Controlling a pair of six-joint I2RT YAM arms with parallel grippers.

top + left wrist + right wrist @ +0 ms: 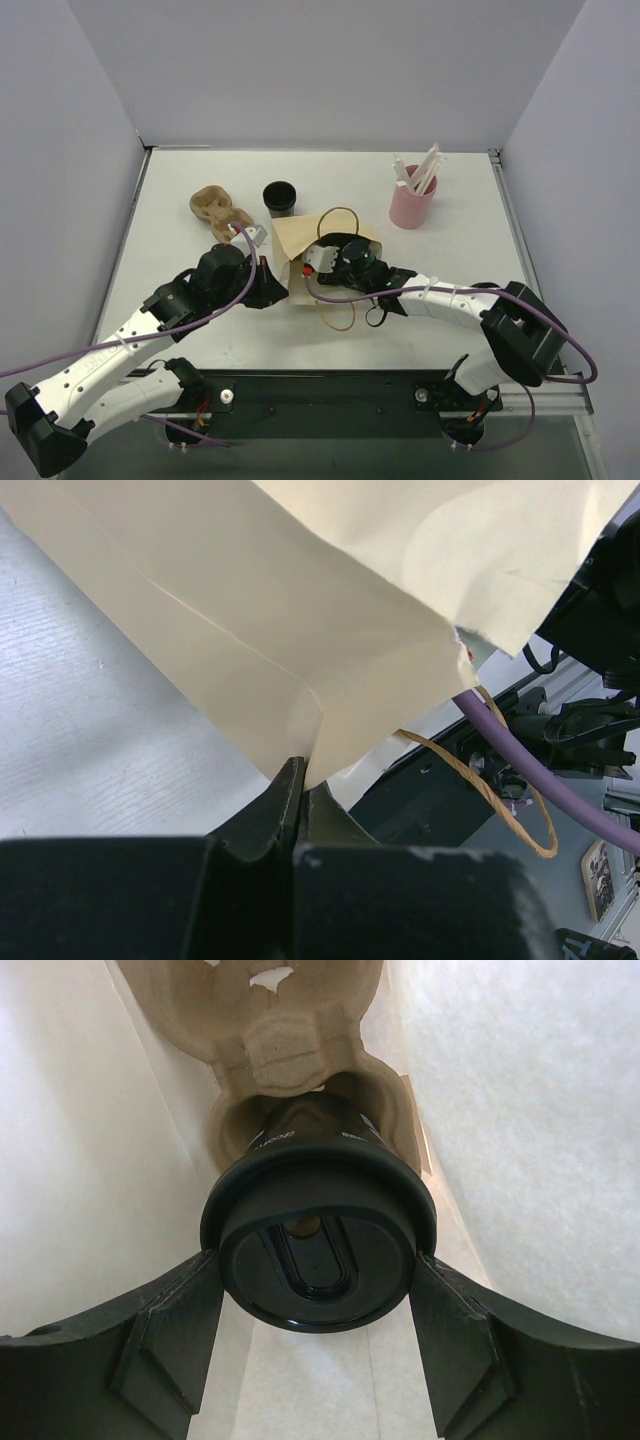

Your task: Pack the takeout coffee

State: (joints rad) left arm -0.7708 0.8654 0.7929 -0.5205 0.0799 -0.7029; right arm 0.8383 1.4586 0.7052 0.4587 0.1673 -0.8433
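Top external view, left to right: the left end effector (272,285), jaws together, pinches a corner fold of the paper bag (300,240) on the desk (200,170), with the bag's mouth turned toward the right arm. The right end effector (315,1295) reaches in through that mouth, clamped on the black lid of the coffee cup (315,1250). The cup lies directly ahead of these fingers, its long axis along the line of reach, with its base seated in a well of the pulp carrier (290,1040) deeper in the bag. Release would likely fall to the right arm alone.
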